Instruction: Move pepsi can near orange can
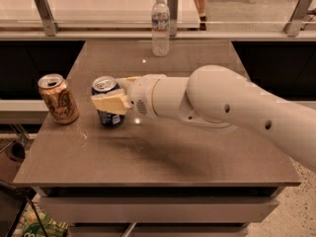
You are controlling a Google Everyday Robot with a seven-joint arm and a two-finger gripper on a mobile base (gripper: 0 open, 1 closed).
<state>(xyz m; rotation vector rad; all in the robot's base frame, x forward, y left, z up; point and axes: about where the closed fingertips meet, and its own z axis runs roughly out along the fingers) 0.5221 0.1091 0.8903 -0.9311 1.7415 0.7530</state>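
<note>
The pepsi can [107, 113] is dark blue with a silver top and stands upright left of the table's middle. My gripper [112, 98] reaches in from the right and is shut on the pepsi can, with a pale finger [109, 104] across its front. The orange can [58, 98] is orange-tan with reddish script and stands upright near the table's left edge, a short gap left of the pepsi can.
A clear plastic water bottle [160, 26] stands at the back middle of the brown table [163, 152]. A glass rail with metal posts [45, 13] runs behind the table. My large white arm [232, 107] spans the right half of the table.
</note>
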